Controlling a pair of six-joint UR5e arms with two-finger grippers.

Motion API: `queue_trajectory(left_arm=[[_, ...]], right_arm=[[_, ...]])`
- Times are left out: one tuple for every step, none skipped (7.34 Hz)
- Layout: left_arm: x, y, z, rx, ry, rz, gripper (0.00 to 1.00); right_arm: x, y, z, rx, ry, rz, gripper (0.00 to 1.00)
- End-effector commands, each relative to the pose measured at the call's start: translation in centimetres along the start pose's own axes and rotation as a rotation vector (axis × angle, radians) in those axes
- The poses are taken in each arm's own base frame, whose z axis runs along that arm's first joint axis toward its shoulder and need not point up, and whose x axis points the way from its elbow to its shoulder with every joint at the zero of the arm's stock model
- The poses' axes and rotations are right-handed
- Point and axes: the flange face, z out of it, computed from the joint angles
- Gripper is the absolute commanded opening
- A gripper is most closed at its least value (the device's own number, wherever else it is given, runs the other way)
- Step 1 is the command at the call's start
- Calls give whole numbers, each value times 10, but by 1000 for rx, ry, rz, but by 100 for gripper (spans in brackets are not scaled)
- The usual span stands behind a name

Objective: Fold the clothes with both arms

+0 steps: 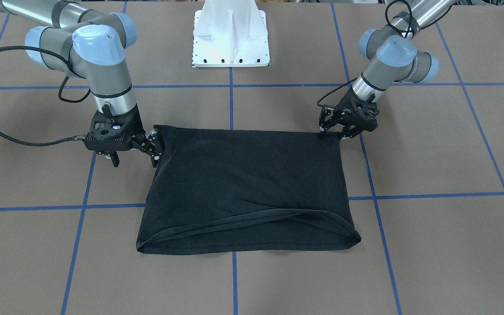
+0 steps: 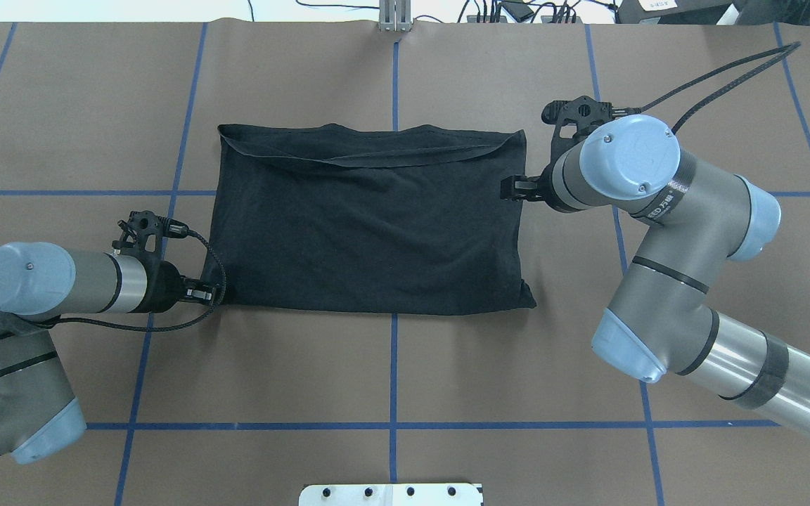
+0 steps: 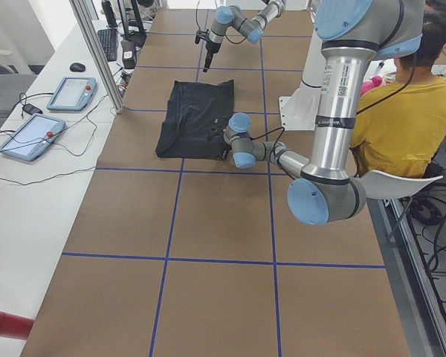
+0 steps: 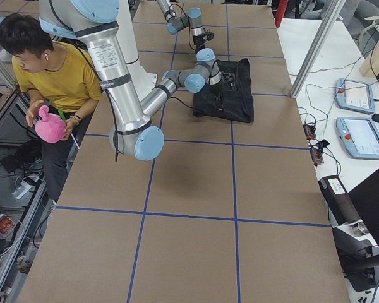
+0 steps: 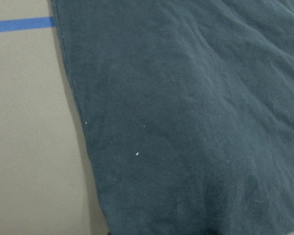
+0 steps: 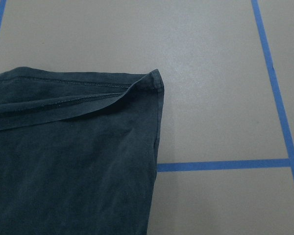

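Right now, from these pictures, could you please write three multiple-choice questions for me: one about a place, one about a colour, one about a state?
1. Relative to the white mount base, on which side of the T-shirt is its stitched hem edge?
A) nearest side
B) farthest side
C) hidden underneath

2. What colour are the tape lines on the table?
A) red
B) yellow
C) blue

3. How is the T-shirt?
A) folded flat in a rectangle
B) hanging in the air
C) rolled into a ball

Answers:
1 B, the hem runs along the edge far from the base.
2 C, blue lines cross the brown table.
3 A, it lies flat, with the left gripper and right gripper at its short sides.
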Motion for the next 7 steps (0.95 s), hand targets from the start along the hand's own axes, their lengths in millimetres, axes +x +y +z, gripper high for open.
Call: queue_trajectory(left_arm=[[-7,7,-11,3,-6,-1,0],[-12,15,-31,2,-2,5,0],[-16,26,-53,-8,2,13,0],[-25,26,-62,-16,0,20,0],[-36,22,-61,-6,-22,105,0],[-67,6,-64,18,-74,156,0],[-108,-14,-68,37,-142,230,0]], right_arm=[[-4,2,-1,-2,-6,1,100],[-5,4,-1,-2,-7,0,100],[-8,5,-2,-3,-10,-1,100],[-9,6,0,-6,-10,-3,100],[-11,8,0,-8,-12,-6,100],[-13,11,-1,-10,-16,-10,100],[-14,11,-1,-11,-18,-11,100]])
